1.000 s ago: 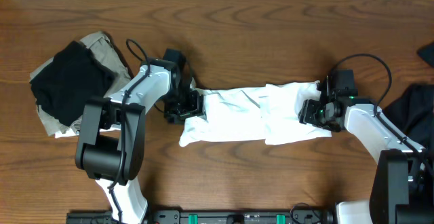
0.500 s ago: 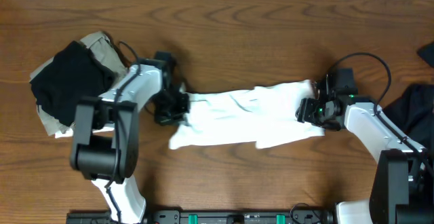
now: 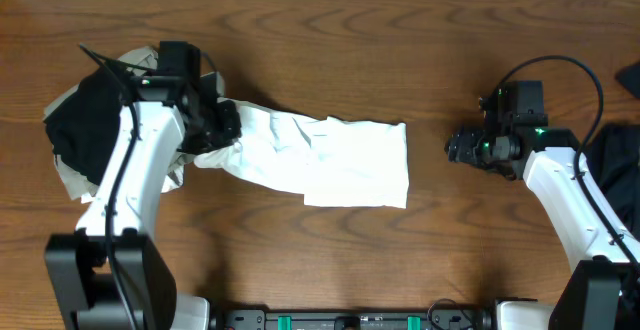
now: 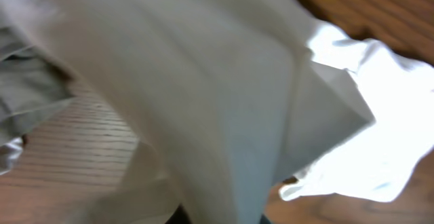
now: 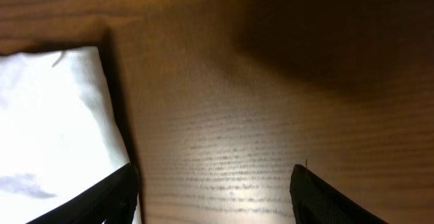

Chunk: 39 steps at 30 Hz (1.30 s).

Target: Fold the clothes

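"T-shirt (image 3: 330,160) first: where does it lie?"

"It's white, folded into a long band across the middle of the desk (image 3: 400,40). The right end lies flat and square. The left end is bunched and raised toward the desk's left edge, just beside the pile there, a black garment (image 3: 95,120) on a khaki one (image 3: 150,62)."

"And the pincers?"

"The left pincer (image 3: 215,130) is clamped tight on that bunched left end. In its wrist view the cloth hangs right over the lens, so the fingers themselves are hidden. The right pincer (image 3: 462,148) stands wide and holds nothing, over bare wood a little apart from the shirt's right end. Another dark garment (image 3: 615,155) sits at the desk's right edge."

"So what's the step, you reckon?"

"Carrying the folded shirt over to the pile, I'd judge. To do it well, lift high enough that the trailing end clears the wood, or the dragging will pull the folds open. Go slowly and lay the loose end down first. Let go only once the band rests squarely, and keep the cloth from snagging the black garment's edge."
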{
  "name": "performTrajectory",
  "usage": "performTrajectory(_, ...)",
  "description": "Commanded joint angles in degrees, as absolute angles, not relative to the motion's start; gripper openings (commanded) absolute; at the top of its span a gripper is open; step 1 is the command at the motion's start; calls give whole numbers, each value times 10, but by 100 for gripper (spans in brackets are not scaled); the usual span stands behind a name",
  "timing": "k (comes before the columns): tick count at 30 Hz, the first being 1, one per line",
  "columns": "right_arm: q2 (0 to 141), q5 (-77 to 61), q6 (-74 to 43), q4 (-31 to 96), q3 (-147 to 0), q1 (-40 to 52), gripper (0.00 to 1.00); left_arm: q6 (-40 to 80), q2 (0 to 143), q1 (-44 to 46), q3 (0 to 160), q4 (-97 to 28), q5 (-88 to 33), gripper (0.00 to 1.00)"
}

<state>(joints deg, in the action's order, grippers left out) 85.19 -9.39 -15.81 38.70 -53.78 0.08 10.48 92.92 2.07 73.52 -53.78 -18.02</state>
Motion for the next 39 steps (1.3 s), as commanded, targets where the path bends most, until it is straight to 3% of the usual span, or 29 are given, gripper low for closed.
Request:
performTrajectory(1,851,-92,-151,395,-541,-4,69,97,905,67,747,-539,-192,6)
performTrajectory(10,851,-92,-152,421,-541,-4,69,148,906,251,747,-495,-192,6)
performTrajectory(17,851,-93,-152,438,-541,-3,68,184,908,344,747,-424,-176,7)
performTrajectory(39,851,-92,-185,453,-541,-3,67,289,1002,438,747,-265,-169,9)
